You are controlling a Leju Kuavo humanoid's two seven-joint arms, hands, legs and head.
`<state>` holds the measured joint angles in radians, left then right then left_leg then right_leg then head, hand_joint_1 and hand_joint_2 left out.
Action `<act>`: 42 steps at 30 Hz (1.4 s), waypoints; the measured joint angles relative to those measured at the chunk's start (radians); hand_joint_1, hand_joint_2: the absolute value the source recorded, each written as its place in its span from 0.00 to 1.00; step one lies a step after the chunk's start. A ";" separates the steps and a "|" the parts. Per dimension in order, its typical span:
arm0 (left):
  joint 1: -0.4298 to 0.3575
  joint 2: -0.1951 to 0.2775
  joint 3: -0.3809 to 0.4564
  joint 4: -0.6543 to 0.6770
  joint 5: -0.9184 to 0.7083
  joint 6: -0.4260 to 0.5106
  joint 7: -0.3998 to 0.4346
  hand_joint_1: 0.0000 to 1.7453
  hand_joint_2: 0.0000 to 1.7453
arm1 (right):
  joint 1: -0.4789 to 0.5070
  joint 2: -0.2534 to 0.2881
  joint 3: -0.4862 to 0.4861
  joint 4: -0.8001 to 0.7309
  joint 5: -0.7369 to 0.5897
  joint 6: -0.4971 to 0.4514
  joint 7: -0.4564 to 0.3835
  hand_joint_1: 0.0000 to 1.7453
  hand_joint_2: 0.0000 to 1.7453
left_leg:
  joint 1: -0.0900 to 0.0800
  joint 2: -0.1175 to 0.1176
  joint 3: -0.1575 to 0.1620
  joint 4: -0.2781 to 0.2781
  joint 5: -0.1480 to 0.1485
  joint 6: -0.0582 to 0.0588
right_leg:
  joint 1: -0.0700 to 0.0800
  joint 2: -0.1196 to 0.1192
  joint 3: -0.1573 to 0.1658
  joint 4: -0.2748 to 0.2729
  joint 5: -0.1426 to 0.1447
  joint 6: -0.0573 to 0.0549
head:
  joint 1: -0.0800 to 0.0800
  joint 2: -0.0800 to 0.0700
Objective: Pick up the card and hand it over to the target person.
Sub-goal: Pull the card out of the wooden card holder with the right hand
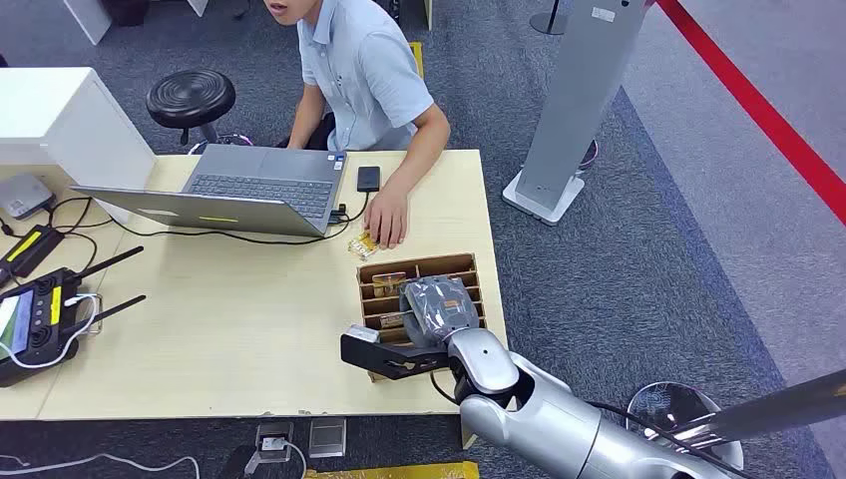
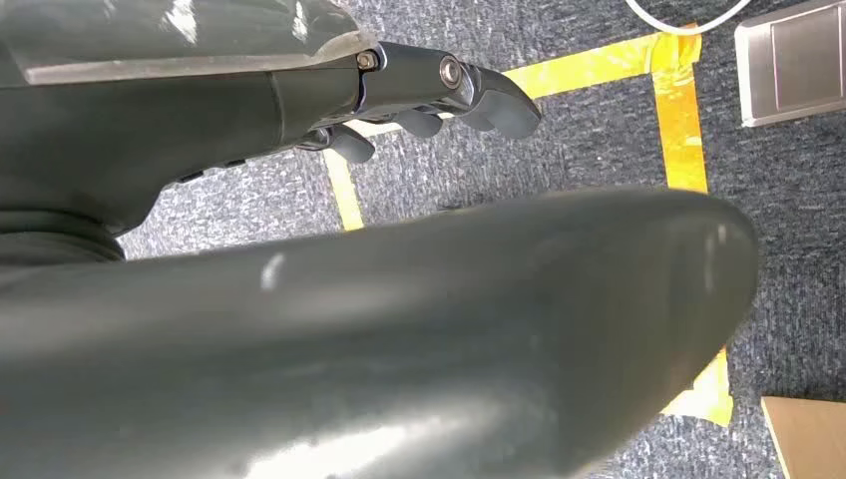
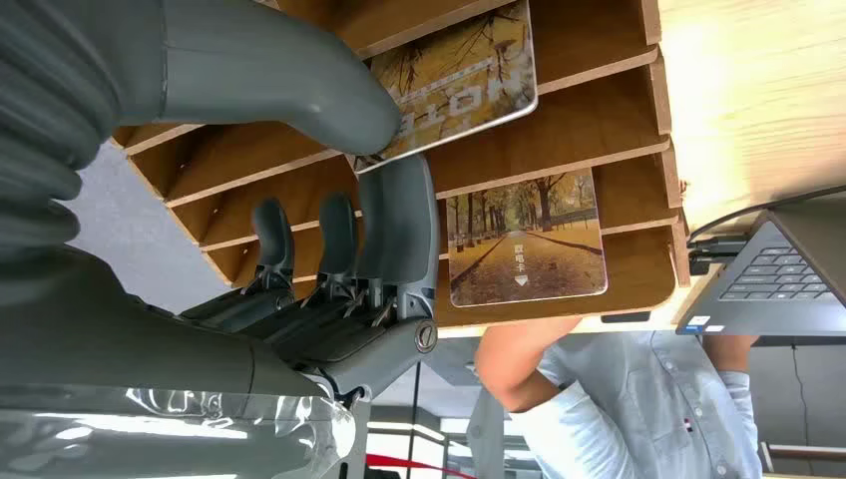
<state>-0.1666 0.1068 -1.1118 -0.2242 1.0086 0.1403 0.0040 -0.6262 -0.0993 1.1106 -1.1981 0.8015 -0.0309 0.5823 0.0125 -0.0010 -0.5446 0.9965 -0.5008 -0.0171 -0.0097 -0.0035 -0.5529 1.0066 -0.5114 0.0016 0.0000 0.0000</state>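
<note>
A wooden slotted card rack (image 1: 466, 266) stands at the table's near right edge, with my right hand (image 1: 439, 309) down on it. In the right wrist view the thumb and a finger (image 3: 397, 215) pinch the corner of a card (image 3: 469, 75) printed with autumn trees, which still leans in its slot. A second, similar card (image 3: 527, 239) stands in another slot of the rack (image 3: 609, 140). The target person (image 1: 359, 70) sits across the table, one hand (image 1: 387, 218) resting near a small card (image 1: 363, 243). My left hand (image 2: 439, 95) hangs over the carpet, holding nothing, fingers loosely extended.
An open laptop (image 1: 254, 188) and a small black cabled device lie in front of the person. A remote controller (image 1: 35, 324) with cables sits at the table's left. A black stool (image 1: 191, 97) and a grey stand (image 1: 574, 110) are beyond the table. Yellow floor tape (image 2: 678, 110) runs below.
</note>
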 joint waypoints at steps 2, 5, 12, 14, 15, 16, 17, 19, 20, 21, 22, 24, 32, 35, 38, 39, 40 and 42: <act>0.000 0.000 0.000 0.000 0.000 0.000 0.000 0.00 0.00 | 0.000 0.000 0.000 0.000 0.000 0.000 0.000 0.75 1.00 | 0.000 0.000 0.001 -0.001 0.000 0.000 | 0.000 0.000 0.001 -0.001 0.000 0.000 | 0.000 0.000; 0.000 0.001 -0.001 0.000 -0.001 0.000 0.000 0.00 0.00 | 0.000 -0.001 0.000 0.000 0.001 0.000 0.001 0.76 1.00 | 0.000 0.000 0.001 -0.001 0.001 0.000 | 0.000 0.000 0.001 -0.001 0.001 0.000 | 0.000 0.000; -0.001 0.002 -0.009 0.001 -0.010 0.004 0.003 0.00 0.25 | 0.003 0.001 0.001 0.008 -0.004 0.000 -0.001 0.78 1.00 | 0.000 0.000 0.000 0.000 0.000 0.000 | 0.000 0.000 0.000 0.000 0.000 0.000 | 0.000 0.000; -0.003 0.003 -0.020 0.002 -0.024 0.011 0.006 0.00 0.75 | 0.004 0.002 0.000 0.013 -0.006 -0.001 -0.003 0.79 1.00 | 0.000 0.000 0.000 0.000 0.000 0.000 | 0.000 0.000 0.000 0.000 0.000 0.000 | 0.000 0.000; -0.004 0.003 -0.022 0.002 -0.028 0.013 0.007 0.00 1.00 | 0.004 0.002 0.000 0.014 -0.006 -0.002 -0.003 0.79 1.00 | 0.000 0.000 0.000 0.000 0.000 0.000 | 0.000 0.000 0.000 0.000 0.000 0.000 | 0.000 0.000; -0.005 0.003 -0.021 0.000 -0.027 0.014 0.004 0.00 1.00 | 0.004 0.002 -0.001 0.015 -0.007 -0.002 -0.004 0.79 1.00 | 0.000 0.000 0.000 0.000 0.000 0.000 | 0.000 0.000 0.000 0.000 0.000 0.000 | 0.000 0.000; -0.005 0.003 -0.015 -0.001 -0.022 0.012 0.000 0.00 1.00 | 0.003 0.001 -0.001 0.014 -0.007 -0.003 -0.004 0.79 1.00 | 0.000 0.000 0.000 0.000 0.000 0.000 | 0.000 0.000 0.000 0.000 0.000 0.000 | 0.000 0.000; -0.003 0.004 -0.001 -0.002 -0.010 0.011 -0.002 0.00 1.00 | 0.003 -0.001 -0.005 0.008 -0.011 -0.008 -0.005 0.79 1.00 | 0.000 0.000 0.000 0.001 0.000 0.000 | 0.000 0.000 0.000 0.000 0.000 0.000 | 0.000 0.000; -0.003 0.004 0.001 -0.001 -0.008 0.011 0.001 0.00 1.00 | 0.001 -0.002 -0.007 0.003 -0.013 -0.010 -0.005 0.79 1.00 | 0.000 0.000 0.000 0.001 0.000 0.000 | 0.000 0.000 0.000 0.001 0.000 0.000 | 0.000 0.000; -0.002 0.004 0.003 0.000 -0.006 0.012 0.004 0.00 1.00 | -0.002 -0.005 -0.011 -0.006 -0.017 -0.013 -0.004 0.79 1.00 | 0.000 0.000 0.000 0.001 0.000 0.000 | 0.000 0.000 0.000 0.001 0.000 0.000 | 0.000 0.000; -0.002 0.005 0.004 0.000 -0.006 0.012 0.003 0.00 1.00 | -0.005 -0.008 -0.016 -0.018 -0.021 -0.016 -0.002 0.79 1.00 | 0.000 0.000 -0.001 0.001 0.000 0.000 | 0.000 0.000 -0.001 0.001 0.000 0.000 | 0.000 0.000; -0.001 0.005 0.006 0.000 -0.004 0.012 0.001 0.00 1.00 | -0.011 -0.020 -0.031 -0.055 -0.031 -0.024 0.005 0.79 1.00 | 0.000 0.000 -0.001 0.001 0.000 0.000 | 0.000 0.000 -0.001 0.001 0.000 0.000 | 0.000 0.000; 0.010 0.007 0.016 0.000 0.005 0.013 -0.007 0.00 1.00 | -0.034 -0.074 -0.095 -0.217 -0.071 -0.052 0.042 0.79 1.00 | 0.000 0.000 -0.002 0.003 -0.001 0.000 | 0.000 0.000 -0.002 0.002 -0.001 0.000 | 0.000 0.000; 0.020 0.008 0.025 0.000 0.015 0.014 -0.015 0.00 1.00 | -0.053 -0.121 -0.144 -0.368 -0.121 -0.065 0.059 0.79 1.00 | 0.000 -0.001 -0.003 0.003 -0.001 0.000 | 0.000 -0.001 -0.002 0.003 -0.001 0.000 | 0.000 0.000; 0.031 0.006 0.036 0.000 0.026 0.015 -0.025 0.00 1.00 | -0.081 -0.160 -0.172 -0.486 -0.166 -0.051 0.075 0.79 1.00 | -0.001 0.000 -0.004 0.005 -0.002 0.000 | -0.001 0.000 -0.004 0.004 -0.002 0.001 | 0.000 0.000; 0.034 0.005 0.038 0.000 0.029 0.015 -0.028 0.00 1.00 | -0.086 -0.167 -0.176 -0.505 -0.171 -0.049 0.078 0.79 1.00 | -0.001 0.000 -0.004 0.005 -0.002 0.001 | -0.001 0.000 -0.004 0.005 -0.002 0.001 | 0.000 0.000; 0.036 0.004 0.040 -0.001 0.030 0.016 -0.030 0.00 1.00 | -0.088 -0.171 -0.180 -0.518 -0.172 -0.048 0.082 0.79 1.00 | -0.001 -0.001 -0.004 0.005 -0.002 0.001 | -0.001 -0.001 -0.004 0.005 -0.002 0.001 | 0.000 0.000; 0.037 0.002 0.042 0.000 0.033 0.017 -0.032 0.00 1.00 | -0.087 -0.175 -0.182 -0.530 -0.175 -0.045 0.086 0.79 1.00 | -0.001 -0.001 -0.004 0.004 -0.001 0.001 | -0.001 -0.001 -0.004 0.004 -0.002 0.001 | 0.000 0.000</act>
<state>-0.1292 0.1086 -1.0697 -0.2247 1.0412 0.1571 -0.0280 -0.7136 -0.2742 0.9286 -1.7286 0.6269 -0.0763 0.6681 0.0118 -0.0021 -0.5485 1.0009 -0.5023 -0.0163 -0.0104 -0.0046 -0.5566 1.0106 -0.5131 0.0022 0.0000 0.0000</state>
